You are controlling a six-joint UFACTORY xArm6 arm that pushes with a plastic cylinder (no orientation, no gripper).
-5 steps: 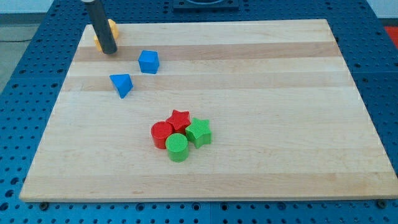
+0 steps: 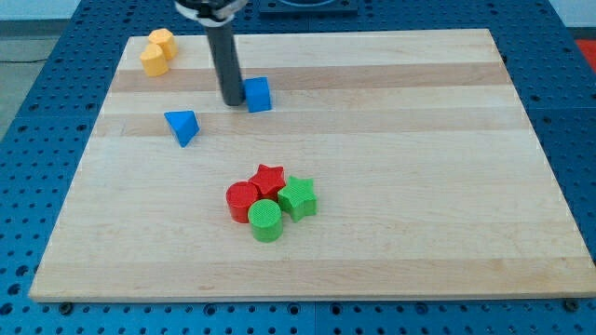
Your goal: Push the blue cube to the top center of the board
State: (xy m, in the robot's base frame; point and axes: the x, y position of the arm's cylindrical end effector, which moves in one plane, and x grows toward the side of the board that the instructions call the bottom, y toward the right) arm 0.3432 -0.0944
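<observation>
The blue cube (image 2: 258, 94) sits on the wooden board (image 2: 419, 140) in its upper left part. My tip (image 2: 231, 101) is right against the cube's left side, touching it or nearly so. The dark rod rises from there to the view's top. A blue triangular block (image 2: 182, 126) lies below and to the left of my tip, apart from it.
Two yellow-orange blocks (image 2: 157, 51) sit together at the board's top left corner. A cluster lies at the lower middle: a red star (image 2: 269, 177), a red cylinder (image 2: 242, 200), a green star (image 2: 298, 196) and a green cylinder (image 2: 265, 220).
My tip has moved right and a little down from beside the yellow blocks to the blue cube's left side. The cube has shifted to the right. The yellow blocks now show fully.
</observation>
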